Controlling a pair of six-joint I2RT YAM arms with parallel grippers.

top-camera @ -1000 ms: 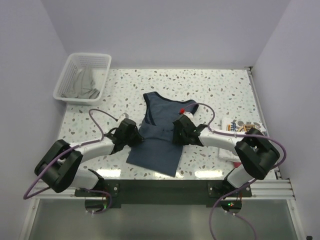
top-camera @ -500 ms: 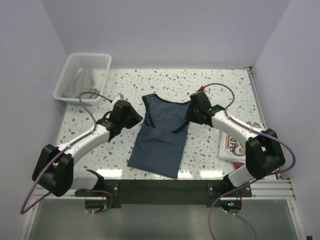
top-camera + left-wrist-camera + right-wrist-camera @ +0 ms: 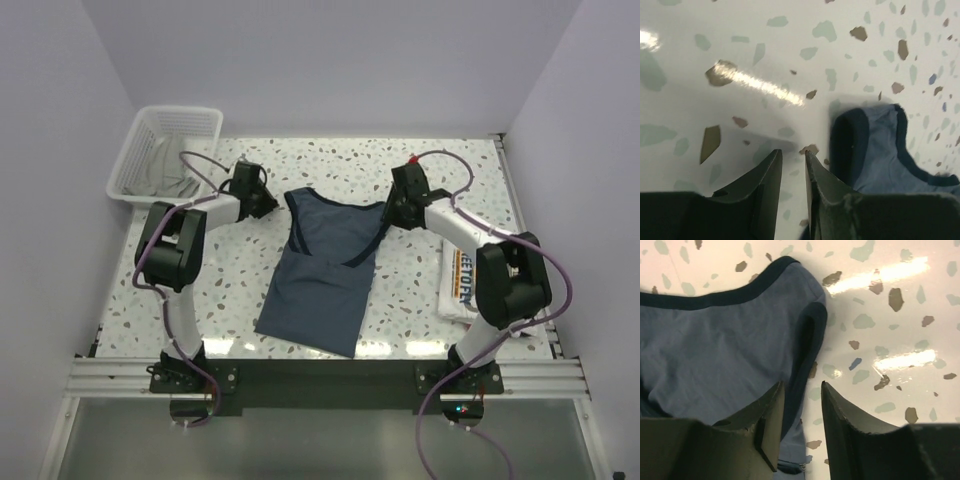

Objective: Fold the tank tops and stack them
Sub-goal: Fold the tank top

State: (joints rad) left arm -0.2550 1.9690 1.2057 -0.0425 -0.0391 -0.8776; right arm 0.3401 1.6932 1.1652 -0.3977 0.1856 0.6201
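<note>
The slate-blue tank top with navy trim lies spread flat in the middle of the table, straps at the far end. My left gripper sits low over bare table just left of the left strap; its jaws are a little apart and empty. My right gripper is open at the right strap, and the navy trim lies between its jaws, ungripped. The white tank top with a printed graphic lies folded at the right edge, partly under the right arm.
A white mesh basket holding grey cloth stands at the far left corner. Both arms reach out towards the far side, one on each side of the blue top. A metal rail runs along the near edge.
Both grippers have moved from the middle of the blue top out to its far strap corners. The top lies a little flatter. The white top shows more as the right arm swung away.
</note>
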